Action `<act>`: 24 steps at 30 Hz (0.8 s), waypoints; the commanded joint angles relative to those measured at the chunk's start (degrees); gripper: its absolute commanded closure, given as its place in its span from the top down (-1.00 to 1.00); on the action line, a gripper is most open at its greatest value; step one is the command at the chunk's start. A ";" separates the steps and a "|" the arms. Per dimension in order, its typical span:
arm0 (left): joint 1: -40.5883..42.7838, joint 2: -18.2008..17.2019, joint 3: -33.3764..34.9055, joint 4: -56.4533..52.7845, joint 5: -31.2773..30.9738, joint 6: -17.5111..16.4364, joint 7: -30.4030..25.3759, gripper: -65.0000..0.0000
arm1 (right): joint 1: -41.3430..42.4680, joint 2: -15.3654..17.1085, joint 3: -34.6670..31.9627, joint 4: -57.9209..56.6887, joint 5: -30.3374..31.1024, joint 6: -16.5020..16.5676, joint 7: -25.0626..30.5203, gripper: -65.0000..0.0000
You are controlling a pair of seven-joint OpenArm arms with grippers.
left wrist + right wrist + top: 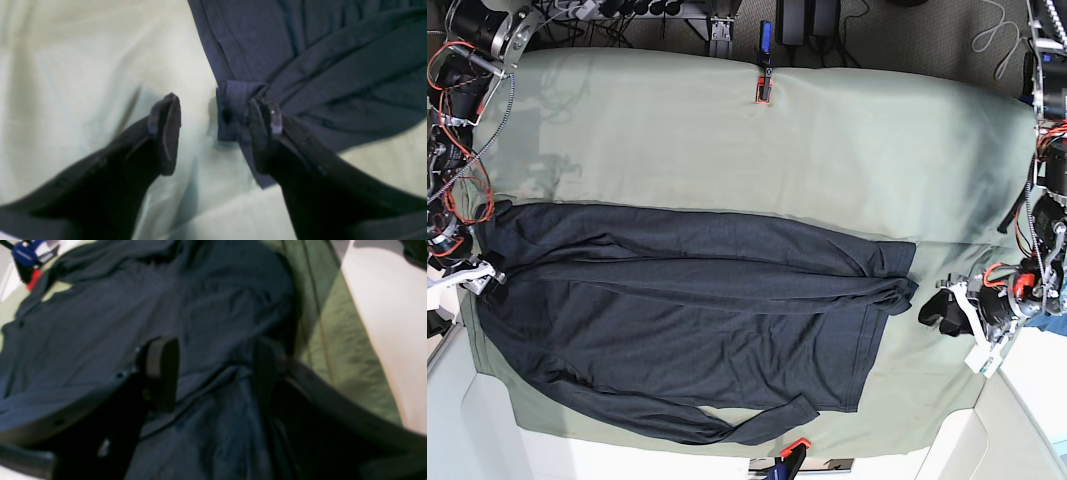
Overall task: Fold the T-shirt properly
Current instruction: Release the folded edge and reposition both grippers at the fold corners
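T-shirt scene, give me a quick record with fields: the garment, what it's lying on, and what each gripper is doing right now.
garment: dark navy T-shirt, long sleeves, spread mostly flat with wrinkles
surface: olive-green table cloth
sleeve cuff: bunched cuff at the shirt's edge, beside one finger of the left gripper
left gripper: left gripper, jaws apart, holding nothing, one finger over bare cloth, the other over the cuff
right gripper: right gripper, jaws apart over the shirt fabric, nothing clamped
fold state: no clean fold visible yet

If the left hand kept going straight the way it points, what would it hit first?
Most likely the T-shirt: its rolled sleeve cuff lies just ahead of the open left hand, by one finger. Depth is unclear.
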 commanded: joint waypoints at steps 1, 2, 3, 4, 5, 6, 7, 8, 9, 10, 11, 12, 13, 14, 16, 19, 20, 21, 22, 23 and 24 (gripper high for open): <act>-0.85 -1.09 -0.37 1.62 -2.49 -0.52 0.94 0.08 | 1.38 1.01 0.92 1.75 1.77 0.24 -0.15 0.08; -0.79 -1.40 -0.37 2.10 -4.74 -0.52 2.71 0.08 | 1.36 1.01 1.57 2.43 2.56 0.26 -1.68 0.08; -0.79 -1.55 -0.37 2.38 -7.10 -0.52 4.46 0.08 | 1.36 1.01 2.16 2.91 3.06 0.26 -2.97 0.08; -0.76 -1.60 -0.37 2.80 -9.11 -0.52 6.29 0.08 | 1.14 1.01 2.73 3.23 3.43 0.24 -3.50 0.08; -0.52 -1.62 -0.37 3.50 -10.60 -0.52 7.72 0.08 | 0.70 1.01 3.19 3.69 3.50 0.24 -3.41 0.08; 0.15 -1.70 -0.39 4.68 -11.56 -0.52 8.15 0.08 | 0.02 1.01 3.50 4.24 3.65 0.24 -3.45 0.08; 1.29 -1.88 -0.48 6.40 -11.85 -0.52 8.11 0.08 | -1.03 1.03 3.72 4.85 3.61 0.24 -3.52 0.08; 2.84 -2.08 -0.70 8.50 -11.82 -0.52 8.11 0.08 | -2.51 1.11 3.91 5.57 3.61 0.22 -3.52 0.08; 4.57 -2.29 -0.79 10.69 -11.80 -0.52 8.11 0.08 | -4.28 1.16 3.91 6.27 3.61 0.17 -3.50 0.08; 6.43 -2.47 -0.81 12.66 -11.69 -0.52 8.11 0.08 | -6.08 1.11 4.02 6.97 3.63 0.17 -3.50 0.08; 8.15 -2.51 -0.81 14.32 -11.39 -0.52 8.11 0.08 | -7.78 1.07 4.13 7.52 3.98 0.15 -3.48 0.08; 9.70 -2.45 -0.81 15.67 -11.17 -0.52 8.09 0.08 | -9.33 0.92 4.31 7.98 4.70 0.11 -3.45 0.08; 11.15 -2.34 -0.83 16.76 -10.84 -0.52 7.72 0.08 | -10.69 0.70 4.66 8.50 5.40 -0.02 -3.41 0.08; 12.44 -2.23 -1.03 17.64 -10.32 -0.52 7.17 0.08 | -11.93 0.44 5.27 9.14 5.77 -0.02 -3.23 0.08; 15.15 -1.70 -2.95 18.78 -9.25 -0.52 6.75 0.08 | -14.03 0.13 6.82 10.23 5.97 -0.04 -2.99 0.08; 18.97 -0.39 -8.94 18.88 -9.25 -0.52 6.14 0.08 | -15.87 0.13 8.48 10.45 6.19 -0.02 -2.80 0.08; 20.13 -0.04 -10.99 18.88 -9.25 -0.52 5.97 0.08 | -16.17 0.15 8.48 10.32 6.19 -0.02 -2.51 0.08; 21.27 0.28 -12.98 18.88 -9.42 -0.52 5.92 0.08 | -16.28 0.11 8.39 10.19 6.19 -0.02 -2.16 0.08; 22.23 0.72 -14.84 18.88 -9.53 -0.52 5.95 0.08 | -16.26 -0.02 8.35 9.97 6.14 -0.02 -1.92 0.08; 23.17 1.18 -16.41 18.88 -9.62 -0.52 5.95 0.08 | -16.24 -0.13 8.28 9.64 6.14 -0.02 -1.40 0.08; 24.02 1.66 -17.79 18.86 -9.60 -0.52 5.92 0.08 | -16.24 -0.26 8.22 9.29 6.14 -0.02 -0.63 0.08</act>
